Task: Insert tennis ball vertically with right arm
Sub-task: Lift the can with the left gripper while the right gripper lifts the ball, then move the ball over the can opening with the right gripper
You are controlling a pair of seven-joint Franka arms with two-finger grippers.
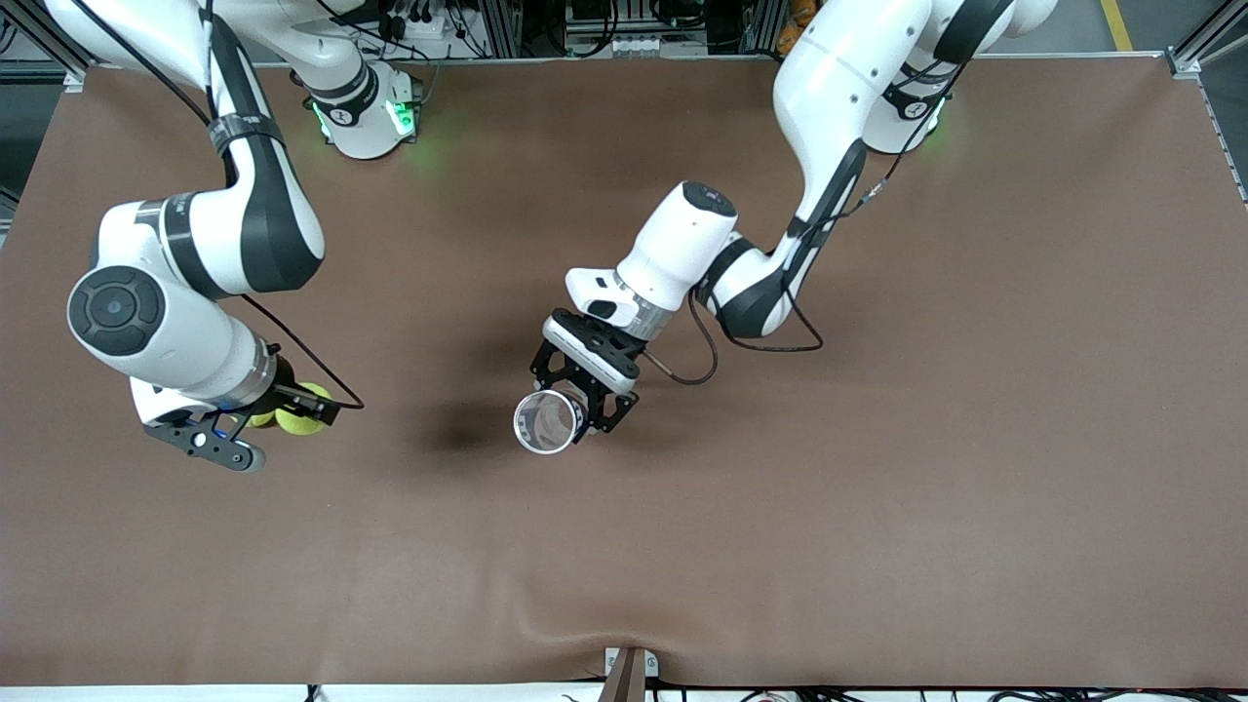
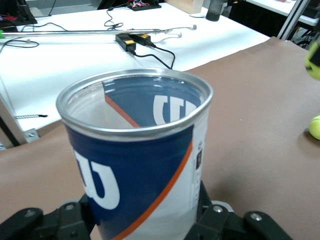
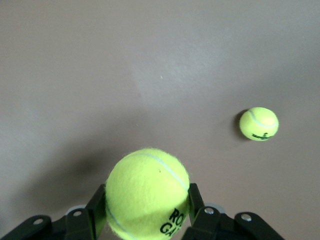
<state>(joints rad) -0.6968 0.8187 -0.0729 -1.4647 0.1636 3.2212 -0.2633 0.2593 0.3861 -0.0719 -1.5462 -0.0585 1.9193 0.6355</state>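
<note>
A yellow-green tennis ball (image 1: 304, 409) (image 3: 147, 195) sits between the fingers of my right gripper (image 1: 297, 408) (image 3: 147, 212), which is shut on it above the table toward the right arm's end. My left gripper (image 1: 585, 398) (image 2: 145, 222) is shut on a blue, white and orange can (image 1: 547, 421) (image 2: 135, 165) with a silver rim, held over the middle of the table. The can's open mouth faces up and I see nothing inside it. The two grippers are well apart.
A second tennis ball (image 3: 258, 124) (image 2: 315, 127) lies on the brown table mat (image 1: 877, 468), under the right gripper's side and partly hidden there (image 1: 261, 419). The left arm's cable loops beside its wrist (image 1: 702, 361).
</note>
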